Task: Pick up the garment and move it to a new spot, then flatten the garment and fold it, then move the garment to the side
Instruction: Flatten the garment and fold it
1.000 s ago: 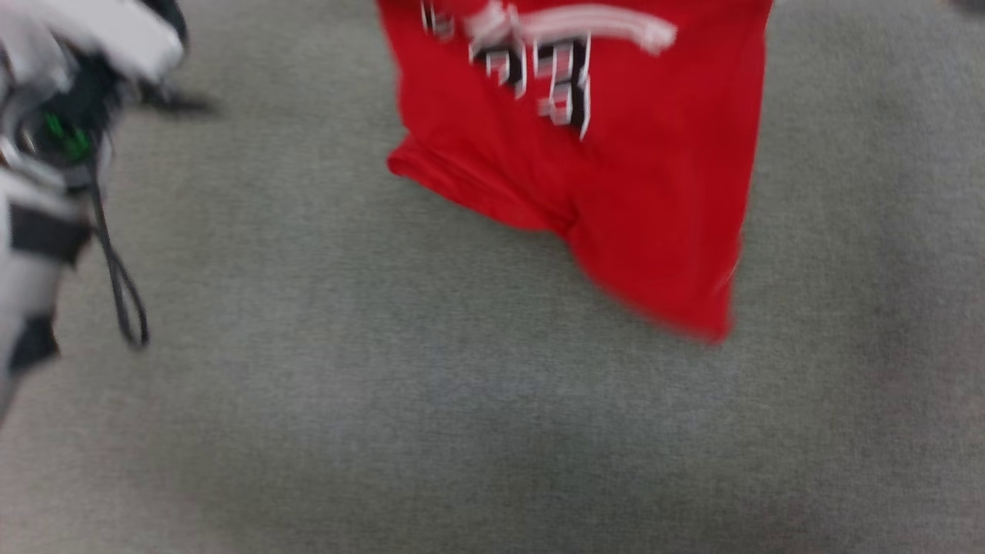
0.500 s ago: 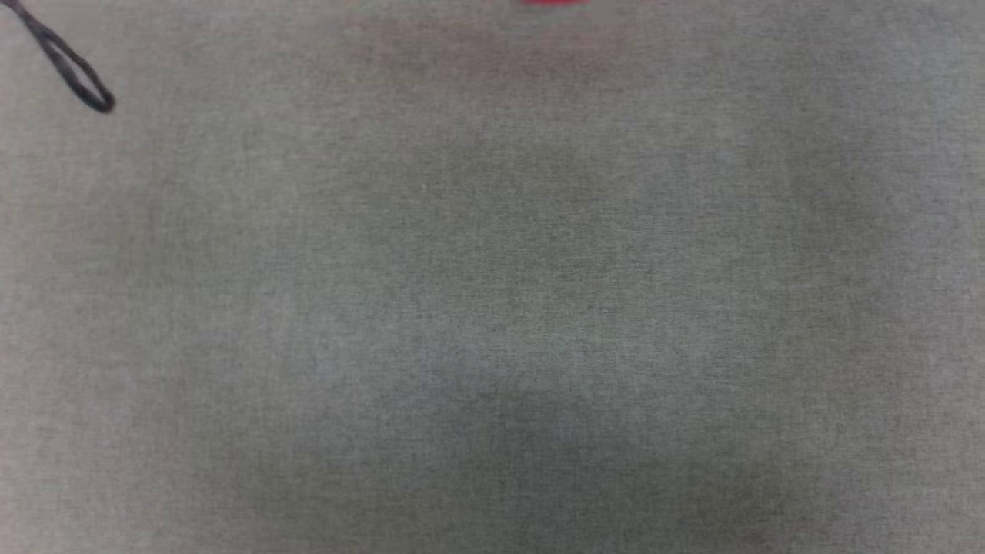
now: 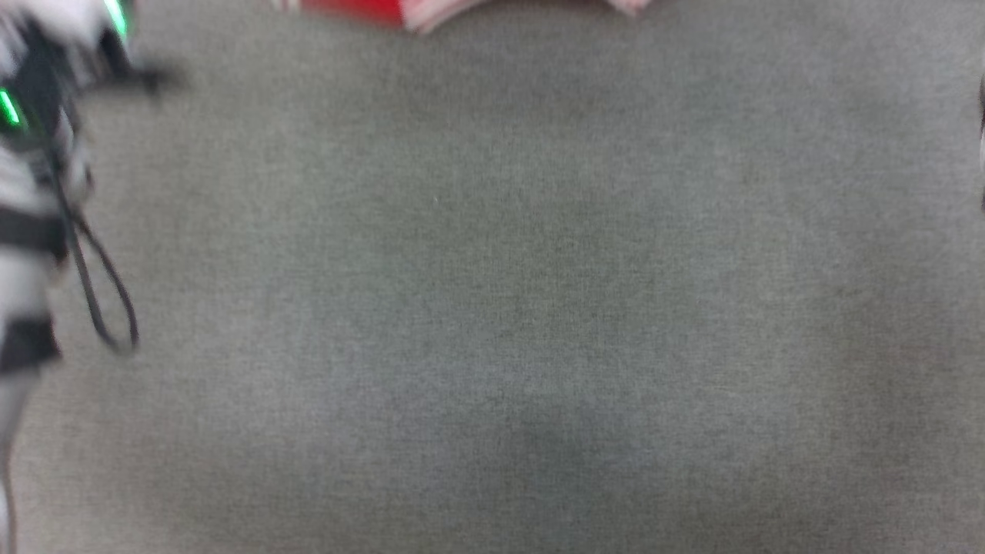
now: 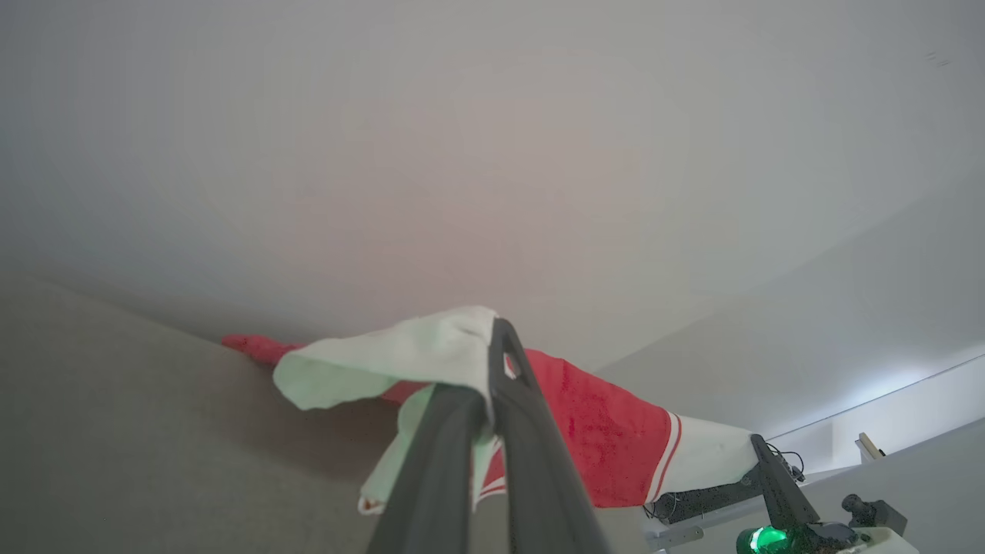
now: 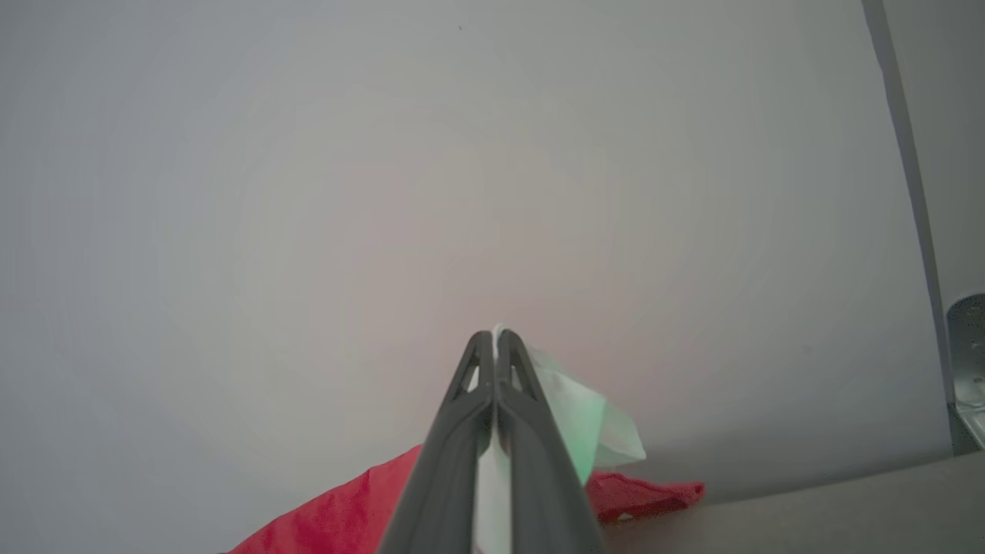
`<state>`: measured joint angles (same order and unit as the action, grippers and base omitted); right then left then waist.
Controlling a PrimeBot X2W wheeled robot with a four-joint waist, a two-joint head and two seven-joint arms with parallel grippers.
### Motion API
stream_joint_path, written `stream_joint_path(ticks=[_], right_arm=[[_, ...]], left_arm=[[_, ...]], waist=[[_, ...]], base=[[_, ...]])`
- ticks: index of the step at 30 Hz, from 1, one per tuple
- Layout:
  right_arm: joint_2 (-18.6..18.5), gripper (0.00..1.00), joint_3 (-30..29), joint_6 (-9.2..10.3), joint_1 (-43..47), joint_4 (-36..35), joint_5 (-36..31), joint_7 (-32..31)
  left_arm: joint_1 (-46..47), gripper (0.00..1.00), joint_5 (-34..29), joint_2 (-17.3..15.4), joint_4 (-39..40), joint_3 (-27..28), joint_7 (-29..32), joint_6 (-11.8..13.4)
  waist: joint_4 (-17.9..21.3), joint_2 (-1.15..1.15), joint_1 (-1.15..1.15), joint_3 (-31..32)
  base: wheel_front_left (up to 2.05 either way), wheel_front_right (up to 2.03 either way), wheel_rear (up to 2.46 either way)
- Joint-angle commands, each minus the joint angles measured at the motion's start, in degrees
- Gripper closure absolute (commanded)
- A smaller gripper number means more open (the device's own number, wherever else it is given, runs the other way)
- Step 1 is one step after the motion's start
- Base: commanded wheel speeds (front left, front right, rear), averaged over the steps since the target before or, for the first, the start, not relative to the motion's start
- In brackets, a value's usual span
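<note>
The garment (image 4: 600, 431) is a red shirt with white sleeves and striped trim, held stretched above the grey surface (image 3: 492, 308). My left gripper (image 4: 492, 358) is shut on one white sleeve (image 4: 385, 365). The other white sleeve (image 4: 712, 458) runs to my right gripper (image 4: 762, 454), low at the right of the left wrist view. In the right wrist view my right gripper (image 5: 495, 338) is shut on white cloth (image 5: 585, 419), with red fabric (image 5: 346, 515) hanging below. In the blurred head view a red and white strip of the garment (image 3: 369, 8) crosses the top edge.
My pale left forearm (image 3: 31, 192) with green lights and a looped black cable (image 3: 108, 308) stands at the head view's left edge. A plain pale wall (image 5: 308, 192) rises behind the surface. A metal bracket (image 5: 968, 362) shows at the far right.
The head camera has held roughly steady. The garment went from filling the top centre to a thin strip at the top edge. My left forearm is back at the left edge.
</note>
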<state>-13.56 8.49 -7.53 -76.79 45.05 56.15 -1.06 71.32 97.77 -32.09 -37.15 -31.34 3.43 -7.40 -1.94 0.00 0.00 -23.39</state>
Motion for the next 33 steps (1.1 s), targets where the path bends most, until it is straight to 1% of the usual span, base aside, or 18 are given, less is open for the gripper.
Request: stream_joint_path(ticks=[1, 4, 7, 8, 12, 16, 20, 25, 30, 33], right_arm=[[-2.1, 1.00, 1.2, 0.09, 6.1, -3.8, 1.3, -2.5], [-4.5, 1.00, 1.8, 0.08, 14.7, -9.7, 3.1, -5.7], [-6.9, 1.00, 0.9, 0.09, 22.7, -15.3, 3.7, -7.9], [-6.9, 1.00, 0.9, 0.09, 22.7, -15.3, 3.7, -7.9], [-8.4, 1.00, -1.3, 0.08, 33.3, -22.9, 3.8, -11.3], [-8.2, 1.00, -4.8, 0.09, 43.1, -30.6, 1.9, -14.7], [-6.4, 1.00, -9.5, 0.09, 51.4, -38.8, -1.0, -18.9], [-1.6, 1.00, -15.0, 0.09, 59.9, -50.0, -5.0, -25.5], [3.4, 1.00, -19.9, 0.08, 66.3, -59.9, -8.7, -32.0], [5.7, 1.00, -22.3, 0.09, 68.3, -63.5, -9.7, -35.2]], left_arm=[[-5.8, 1.00, 0.6, -1.8, 2.0, -0.2, 1.6, -0.1], [-12.9, 1.00, 1.4, -3.8, 6.2, -0.5, 3.1, -0.1], [-20.0, 1.00, 2.6, -5.7, 10.8, -0.3, 4.1, -0.1], [-20.0, 1.00, 2.6, -5.7, 10.8, -0.3, 4.1, -0.1], [-28.7, 1.00, 3.6, -7.9, 17.1, 0.2, 3.0, -0.1], [-36.7, 1.00, 4.5, -10.6, 23.3, 0.8, 1.0, -0.1], [-43.9, 1.00, 5.9, -13.7, 29.4, 2.2, -1.2, 0.0], [-53.7, 1.00, 7.7, -18.1, 38.8, 4.8, -5.3, 0.2], [-63.1, 1.00, 7.9, -22.2, 47.1, 6.8, -10.0, 1.1], [-66.8, 1.00, 7.3, -23.8, 50.0, 7.7, -12.5, 1.8]], waist=[[-0.3, 0.00, 0.00, 2.8], [-0.4, 0.00, 0.00, 4.7], [-0.6, 0.00, 0.00, 6.5], [-0.6, 0.00, 0.00, 6.5], [-0.7, 0.00, 0.00, 8.7], [-0.5, 0.00, 0.00, 10.3], [-0.1, 0.00, 0.00, 11.2], [0.8, 0.00, 0.00, 11.8], [1.3, 0.00, 0.00, 11.0], [1.2, 0.00, 0.00, 10.5]], base=[[0.00, 0.00, 0.00], [0.00, 0.00, 0.00], [0.00, 0.00, 0.00], [0.00, 0.00, 0.00], [0.00, 0.00, 0.00], [0.00, 0.00, 0.00], [0.00, 0.00, 0.00], [0.00, 0.00, 0.00], [0.00, 0.00, 0.00], [0.00, 0.00, 0.00]])
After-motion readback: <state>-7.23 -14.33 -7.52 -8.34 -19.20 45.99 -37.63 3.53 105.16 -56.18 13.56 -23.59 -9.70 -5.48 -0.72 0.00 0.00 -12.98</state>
